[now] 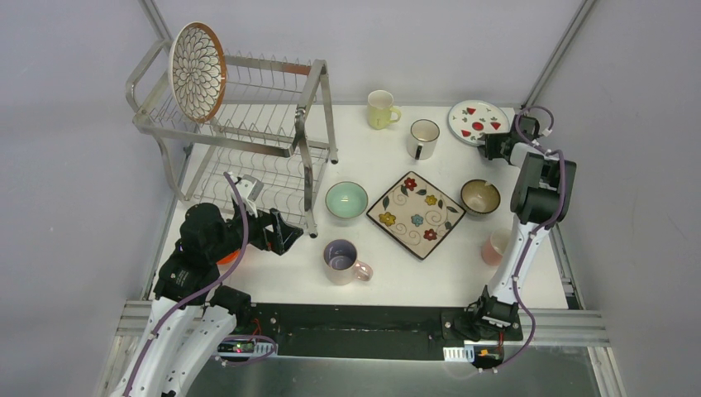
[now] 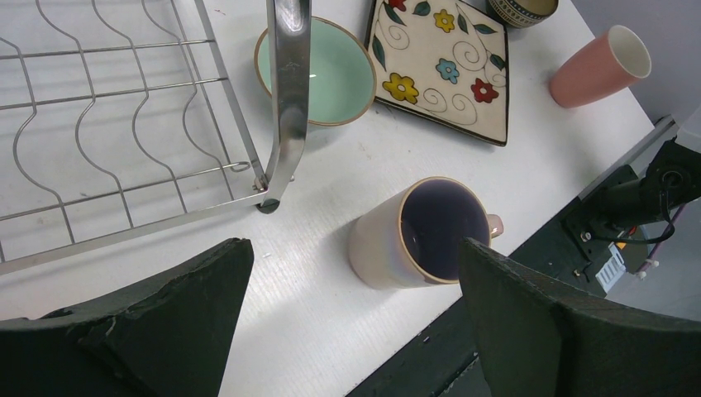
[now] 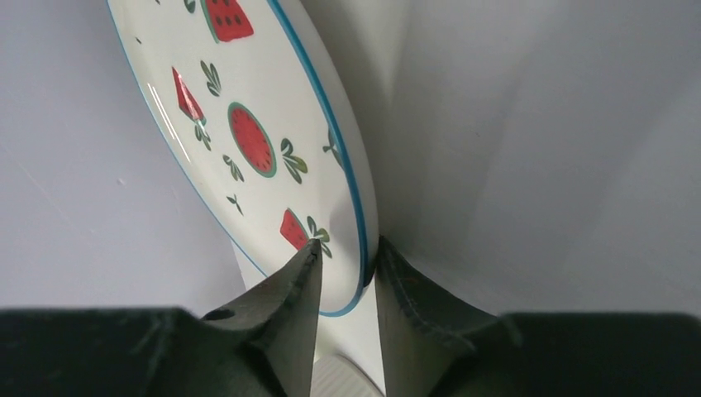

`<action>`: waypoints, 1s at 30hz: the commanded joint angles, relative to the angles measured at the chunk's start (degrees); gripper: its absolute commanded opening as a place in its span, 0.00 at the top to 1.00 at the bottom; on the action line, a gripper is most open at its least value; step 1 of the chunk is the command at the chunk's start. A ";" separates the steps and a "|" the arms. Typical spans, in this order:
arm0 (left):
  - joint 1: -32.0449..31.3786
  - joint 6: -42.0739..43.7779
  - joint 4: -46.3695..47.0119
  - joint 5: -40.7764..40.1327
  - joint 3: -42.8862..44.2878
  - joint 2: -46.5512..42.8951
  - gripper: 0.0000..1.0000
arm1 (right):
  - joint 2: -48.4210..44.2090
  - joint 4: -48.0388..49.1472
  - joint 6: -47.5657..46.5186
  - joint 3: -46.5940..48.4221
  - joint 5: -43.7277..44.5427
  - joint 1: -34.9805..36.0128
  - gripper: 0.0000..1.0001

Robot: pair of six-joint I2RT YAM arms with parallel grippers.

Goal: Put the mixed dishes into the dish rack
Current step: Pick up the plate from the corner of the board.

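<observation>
The red-fruit plate (image 3: pixel 248 124) lies at the far right of the table (image 1: pixel 475 121). My right gripper (image 3: pixel 347 248) is closing on its near rim, one finger on top and one beneath (image 1: pixel 493 145). My left gripper (image 2: pixel 354 244) stands wide open and holds nothing, raised by the dish rack's (image 1: pixel 248 124) front right leg (image 2: pixel 285 99). The lilac mug (image 2: pixel 430 231) stands just beyond its fingers. A petal-pattern plate (image 1: pixel 197 71) stands upright in the rack's top tier.
On the table are a mint bowl (image 1: pixel 346 199), a flowered square plate (image 1: pixel 416 214), a brown bowl (image 1: pixel 480 197), a pink mug (image 1: pixel 496 246), a white mug (image 1: pixel 423 138) and a yellow mug (image 1: pixel 381 109). An orange bowl (image 1: pixel 230 256) peeks out under the left arm.
</observation>
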 commanded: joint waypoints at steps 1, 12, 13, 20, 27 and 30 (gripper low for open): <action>-0.38 0.96 1.48 -0.20 1.72 -0.08 0.02 | 0.64 -2.54 0.78 1.32 2.93 0.59 0.71; -0.37 0.97 1.56 -0.18 1.65 -0.82 0.02 | -7.22 -4.10 -4.38 -3.10 3.61 -0.25 0.91; -0.37 0.97 1.54 -0.19 1.65 -0.90 0.02 | -8.22 -4.12 -5.01 -4.14 3.67 -0.35 0.92; -0.42 1.02 1.48 0.24 1.70 -0.87 0.02 | -15.74 -3.32 -8.03 -12.87 3.29 -2.17 0.94; -0.38 1.14 1.52 0.60 1.65 -1.20 0.02 | -20.51 -0.58 -12.82 -20.24 0.91 -5.10 1.00; -0.38 1.08 1.55 0.68 1.65 -0.93 0.02 | -22.72 0.93 -12.48 -22.08 -0.57 -6.25 1.00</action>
